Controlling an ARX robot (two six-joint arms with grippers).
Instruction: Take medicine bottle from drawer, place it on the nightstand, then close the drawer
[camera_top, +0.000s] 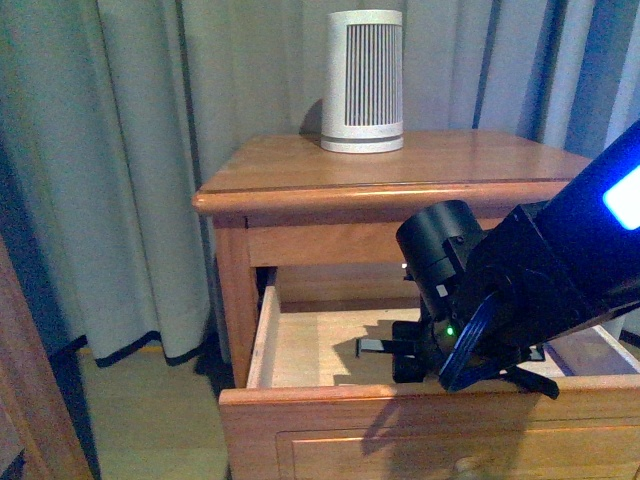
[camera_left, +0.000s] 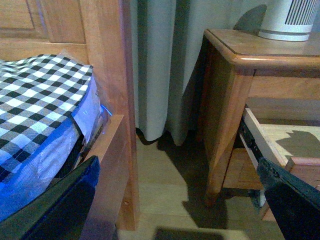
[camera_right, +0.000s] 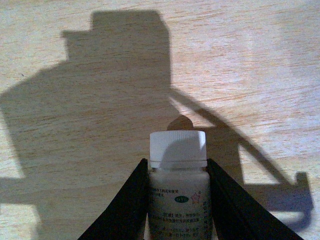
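In the right wrist view my right gripper (camera_right: 177, 161) is shut on the medicine bottle (camera_right: 177, 197), a small white bottle with a white cap and a printed label. Its black fingers (camera_right: 131, 202) press both sides below the cap, over the pale wood floor of the drawer (camera_right: 100, 75). In the front view the right arm reaches down into the open upper drawer (camera_top: 300, 345) of the nightstand (camera_top: 400, 165), and the gripper (camera_top: 385, 348) is inside it; I cannot make out the bottle there. My left gripper (camera_left: 175, 200) is open and empty, in front of the gap between the bed and the nightstand (camera_left: 227, 95).
A white-and-grey ribbed device (camera_top: 365, 80) stands at the back of the nightstand top. Grey curtains (camera_top: 120, 150) hang behind. A wooden bed frame (camera_left: 105, 100) with checked bedding (camera_left: 40, 95) is to the left, with bare floor (camera_left: 165, 180) between it and the nightstand.
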